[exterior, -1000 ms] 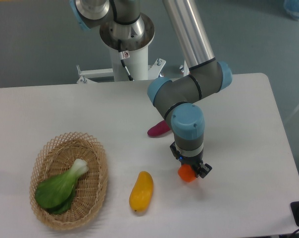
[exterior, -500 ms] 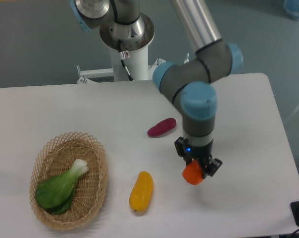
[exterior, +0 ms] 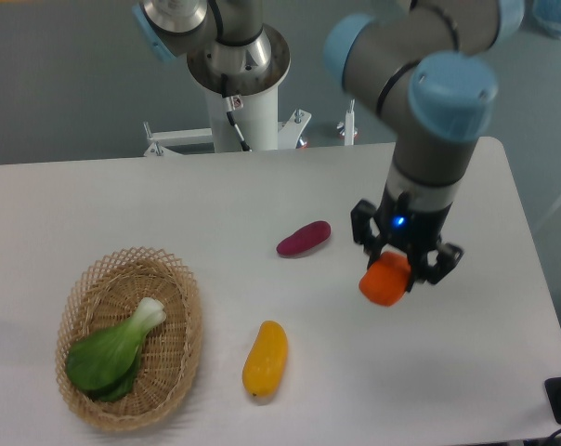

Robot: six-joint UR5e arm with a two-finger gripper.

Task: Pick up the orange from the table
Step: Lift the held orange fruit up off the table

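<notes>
The orange (exterior: 384, 282) is a small bright red-orange fruit held in the air above the white table (exterior: 215, 200), right of centre. My gripper (exterior: 398, 270) points straight down and is shut on the orange, its dark fingers gripping the fruit's upper part. The orange's lower half shows below the fingers, well off the tabletop.
A purple sweet potato (exterior: 303, 238) lies left of the gripper. An elongated yellow fruit (exterior: 265, 360) lies near the front. A wicker basket (exterior: 184, 307) holding a green bok choy (exterior: 114, 351) stands at the front left. The arm's base (exterior: 237, 65) rises behind the table.
The gripper has risen and shifted right with the orange in it, lifting the fruit well off the table. Other objects have not moved.
</notes>
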